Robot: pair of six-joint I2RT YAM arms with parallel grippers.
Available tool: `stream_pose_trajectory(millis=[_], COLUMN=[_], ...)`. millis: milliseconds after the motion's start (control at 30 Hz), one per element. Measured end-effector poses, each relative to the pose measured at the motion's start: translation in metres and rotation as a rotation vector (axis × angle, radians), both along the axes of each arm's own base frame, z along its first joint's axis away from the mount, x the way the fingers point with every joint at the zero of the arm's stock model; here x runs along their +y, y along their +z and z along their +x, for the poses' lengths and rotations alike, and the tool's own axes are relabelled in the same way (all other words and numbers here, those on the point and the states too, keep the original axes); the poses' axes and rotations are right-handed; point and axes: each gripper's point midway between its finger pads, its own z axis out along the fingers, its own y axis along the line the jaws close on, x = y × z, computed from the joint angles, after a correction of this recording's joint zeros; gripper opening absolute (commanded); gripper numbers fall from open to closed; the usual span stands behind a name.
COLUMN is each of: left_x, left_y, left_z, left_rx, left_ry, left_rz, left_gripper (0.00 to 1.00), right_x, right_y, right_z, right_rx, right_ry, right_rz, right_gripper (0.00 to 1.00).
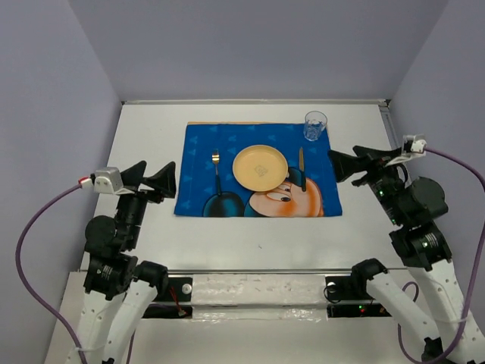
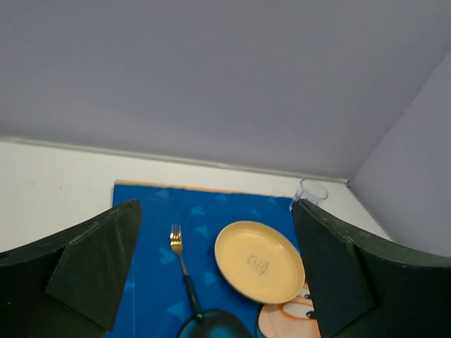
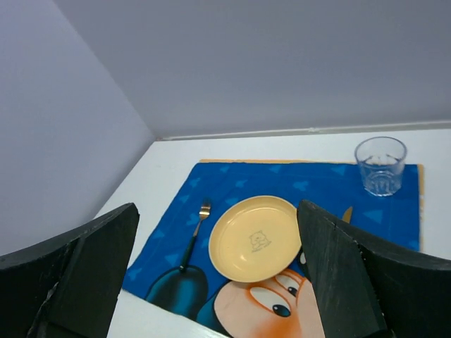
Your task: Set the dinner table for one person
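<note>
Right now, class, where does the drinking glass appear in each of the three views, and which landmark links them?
Top view: the glass stands upper right of centre, on the blue mat's far right corner.
Left wrist view: glass right of centre, at the mat's far corner.
Right wrist view: glass upper right, in full view.
Shared landmark: the yellow plate, nearer and left of the glass.

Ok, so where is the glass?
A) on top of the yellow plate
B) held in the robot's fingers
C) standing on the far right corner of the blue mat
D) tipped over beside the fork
C: the glass stands upright on the far right corner of the blue mat, apart from the yellow plate, with nothing holding it.
</note>
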Motion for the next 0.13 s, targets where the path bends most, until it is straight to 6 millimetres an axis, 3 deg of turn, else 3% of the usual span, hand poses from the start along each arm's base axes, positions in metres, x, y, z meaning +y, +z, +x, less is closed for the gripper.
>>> stream_pose_trajectory(millis=[133], left_x=[-0.003], left_y=[0.034], left_z=[-0.007], left_rx=[-0.082], left_ry=[-0.027], left_rz=[-0.017], left_gripper=[0.99], right_x=[-0.022], right_y=[0.001], right_z=[-0.021], right_rx=[-0.037], right_ry=[-0.075], right_rz=[0.014], right_gripper=[1.00])
